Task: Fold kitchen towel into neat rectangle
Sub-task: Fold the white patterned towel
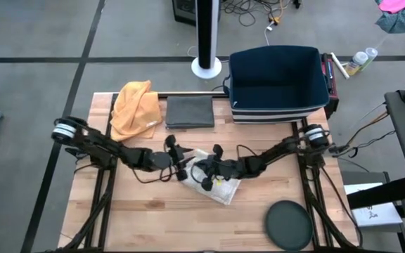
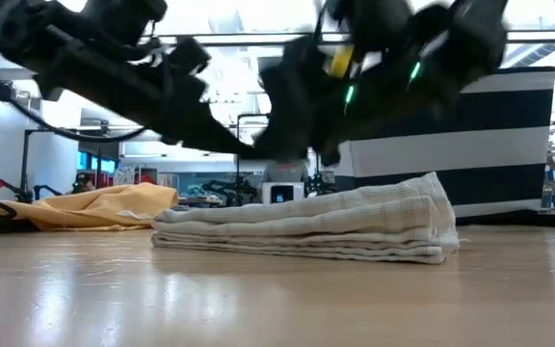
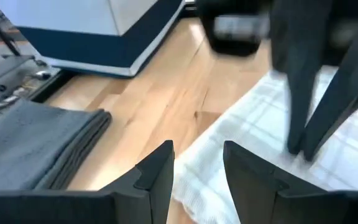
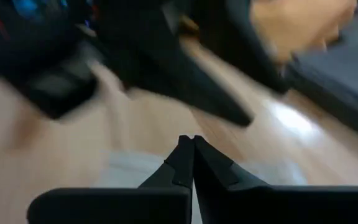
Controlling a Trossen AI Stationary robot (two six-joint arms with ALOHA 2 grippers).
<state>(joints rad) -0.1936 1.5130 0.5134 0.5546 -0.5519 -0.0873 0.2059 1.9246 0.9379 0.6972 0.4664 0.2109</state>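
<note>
The white checked kitchen towel (image 1: pixel 213 181) lies folded into a flat, layered stack near the middle of the pale wooden table (image 1: pixel 153 218), and both arms hang over it from opposite sides. The left gripper (image 3: pixel 197 171) hovers at the towel's edge with its fingers partly apart and nothing between them; the right gripper (image 4: pixel 193 163) is closed tight on itself just above the cloth, also holding nothing. The fold looks nearly finished, so the risk now, as I judge it, is disturbance: the two grippers sit very close together, and a sideways sweep by either could knock the other or snag a top layer and drag the stack askew. The closed right fingertips, if pressed down and pulled, could rumple the upper fold.
</note>
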